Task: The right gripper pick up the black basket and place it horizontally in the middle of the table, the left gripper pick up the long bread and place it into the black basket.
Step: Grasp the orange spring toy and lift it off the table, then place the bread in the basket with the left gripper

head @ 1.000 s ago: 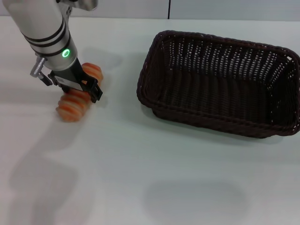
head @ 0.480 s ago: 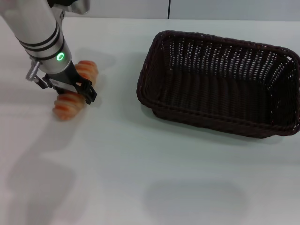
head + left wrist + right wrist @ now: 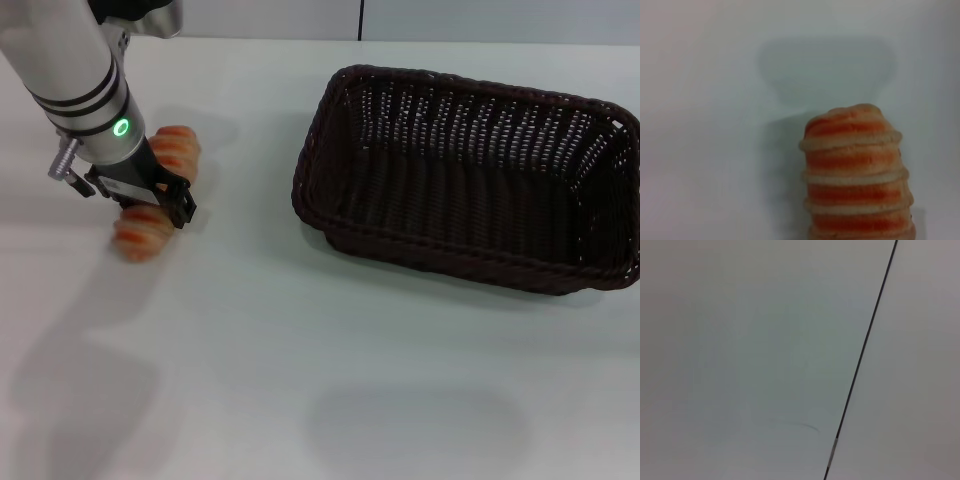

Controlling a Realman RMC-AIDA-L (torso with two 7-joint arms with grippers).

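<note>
The long bread (image 3: 150,195), orange and cream striped, is at the left of the white table (image 3: 300,350). My left gripper (image 3: 145,195), on the silver-white arm with a green light, is down over the bread's middle with a black finger on each side, starting to close on it. The left wrist view shows the bread's rounded end (image 3: 855,175) close up, with the table behind it. The black basket (image 3: 470,180) stands empty, lengthwise, at the right of the table, well apart from the bread. My right gripper is out of view.
The table's far edge meets a grey wall with a dark vertical seam (image 3: 360,20). The right wrist view shows only a pale surface crossed by a thin dark line (image 3: 860,365). Bare tabletop lies between the bread and the basket.
My left gripper has shifted left, and the bread has shifted with it. The basket has not moved.
</note>
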